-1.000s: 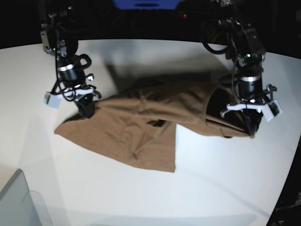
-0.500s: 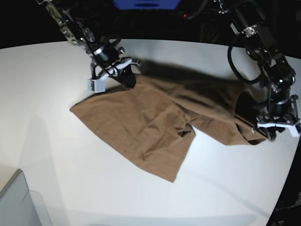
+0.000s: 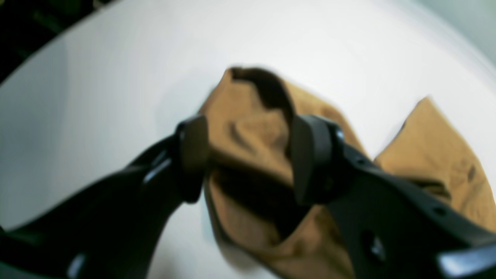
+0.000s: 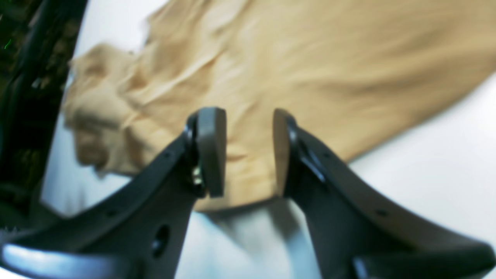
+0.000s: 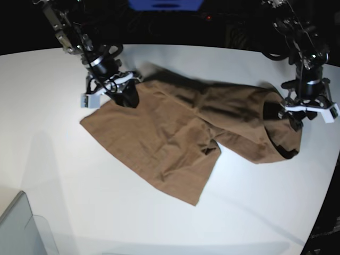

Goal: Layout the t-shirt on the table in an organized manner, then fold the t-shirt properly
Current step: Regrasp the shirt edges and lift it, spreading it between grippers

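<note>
Base view: the t-shirt (image 5: 175,141) lies spread but rumpled across the middle of the white tabletop (image 5: 48,175), one flap reaching toward the near edge, folds bunched at center so neck and sleeves can't be sorted out. Right claw (image 5: 127,95) sits at the shirt's far-left corner, tips lost against dark cloth shadow, so contact w/ cloth can't be judged here. Left claw (image 5: 295,119) hangs over the shirt's right end, where the fabric curls into a dark hollow; its tips merge w/ that shadow. A grey translucent bin corner (image 5: 24,228) is cut off at bottom left. Left wrist view: blurred; left claw (image 3: 248,155) has its jaws apart, nothing between them, the t-shirt (image 3: 252,131) lying on the tabletop well below the tips; lower cloth hidden behind the jaws. Right wrist view: also soft w/ motion blur; right claw (image 4: 248,149) stands w/ jaws apart, nothing pinched, the t-shirt (image 4: 310,69) lying flat on the tabletop behind and below the tips, its crumpled far-left end smeared beyond reading.
</note>
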Controlling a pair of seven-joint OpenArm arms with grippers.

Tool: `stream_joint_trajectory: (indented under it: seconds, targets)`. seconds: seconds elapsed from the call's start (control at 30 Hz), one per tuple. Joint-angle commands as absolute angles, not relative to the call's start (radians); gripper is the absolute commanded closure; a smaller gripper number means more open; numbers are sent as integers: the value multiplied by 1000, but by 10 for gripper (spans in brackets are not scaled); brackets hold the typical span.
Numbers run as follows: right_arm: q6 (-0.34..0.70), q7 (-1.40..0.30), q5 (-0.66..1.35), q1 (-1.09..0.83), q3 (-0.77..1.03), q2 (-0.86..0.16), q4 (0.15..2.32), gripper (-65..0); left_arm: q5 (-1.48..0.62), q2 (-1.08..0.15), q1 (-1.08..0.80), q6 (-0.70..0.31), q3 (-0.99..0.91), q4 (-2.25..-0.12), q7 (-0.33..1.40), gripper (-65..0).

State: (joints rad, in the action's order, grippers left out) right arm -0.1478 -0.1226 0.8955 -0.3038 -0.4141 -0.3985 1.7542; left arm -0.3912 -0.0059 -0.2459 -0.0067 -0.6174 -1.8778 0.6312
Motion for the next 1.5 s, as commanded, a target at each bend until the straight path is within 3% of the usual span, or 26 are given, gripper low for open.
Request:
stream_joint_trajectory:
  seconds: [0.0,0.13,0.37,0.43,0.57,0.6,0.93,1.07,1.2,1.47]
  targets:
    - [-153,-99,912,-302,-384,-403,1773,-223,-409,-15,-248,-5,-618,-1854,624,-334]
    - [-151,-104,912,-295,-302,-403,1771,-273,-449,-15,-245,-5,-616,-1707,624,-334]
    - [-150,-110,911,-160,-257,-406,1636,-278,-444,-16,-185,-5,-611,-1570,624,-306]
    - [-150,-102,911,-122,-254,-404,1550,-279,-443,-16,-168,-5,-611,-1558,628,-238]
    - [-153,-101,911,-81,-254,-409,1419,-279,-444,-16,-153,-5,-610,-1500,625,-26]
    - [-153,-101,911,-79,-254,-409,1402,-279,-443,-16,-150,-5,-610,-1488,628,0]
    - [-150,-102,909,-76,-265,-371,1340,-272,-449,-16,-160,-5,-615,-1484,631,0]
    - [-150,-110,909,-67,-265,-367,1339,-177,-450,-12,-189,-5,-616,-1544,633,0]
    - [-150,-111,909,-48,-259,-374,1291,0,-450,-7,-220,-5,-616,-1623,633,0]
    - [-151,-48,912,-153,-182,-409,1408,0,-450,-7,-280,-5,-618,-1718,633,0]
